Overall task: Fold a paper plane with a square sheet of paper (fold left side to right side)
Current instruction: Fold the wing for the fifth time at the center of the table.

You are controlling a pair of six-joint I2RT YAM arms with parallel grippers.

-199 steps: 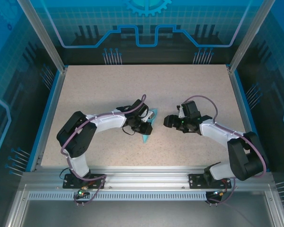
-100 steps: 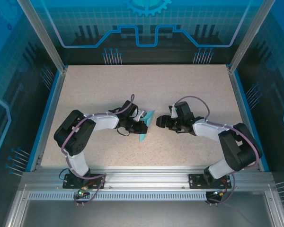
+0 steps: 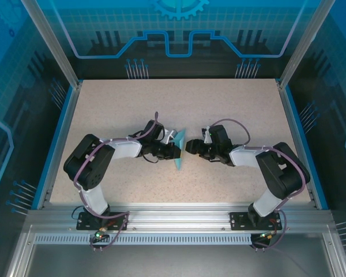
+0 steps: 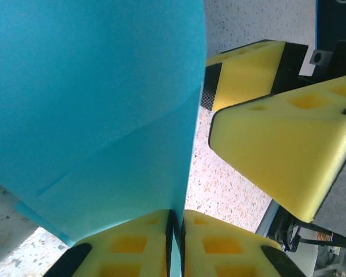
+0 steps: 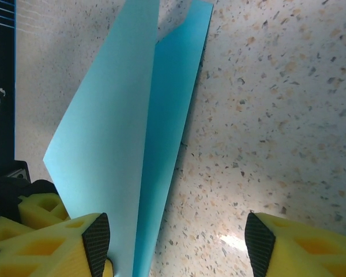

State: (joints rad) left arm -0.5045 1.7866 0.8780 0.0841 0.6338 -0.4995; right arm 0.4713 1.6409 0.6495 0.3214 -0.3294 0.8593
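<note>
- I see the desk [image 3: 230, 109] under the paper [image 3: 178, 151]: a pale beige top, finely speckled with brown and grey flecks, edged in blue trim.
- Around the paper, on the far side and both flanks, stand translucent blue panels [image 3: 179, 29] printed with grid lines and circuit-like shapes. They are held in bare aluminium posts.
- On the near side of the paper a ribbed aluminium rail [image 3: 179, 222] carries both arm bases.
- The paper sits about mid-desk. It is a thin, matte, light-blue piece folded into a narrow pointed shape with straight edges and overlapping layers. Its tip points to the near side.
- In the right wrist view one layer lifts off the desk and throws a shadow beside it.
- The left jaws come in from the paper's left and are pinched tight on its edge; the sheet runs down into the slit between their pads [image 4: 132, 248].
- The right jaws sit just right of the paper, spread apart and holding nothing, one side close by the sheet.
- All pads are yellow foam blocks with rectangular recesses and black rubbery ends.
</note>
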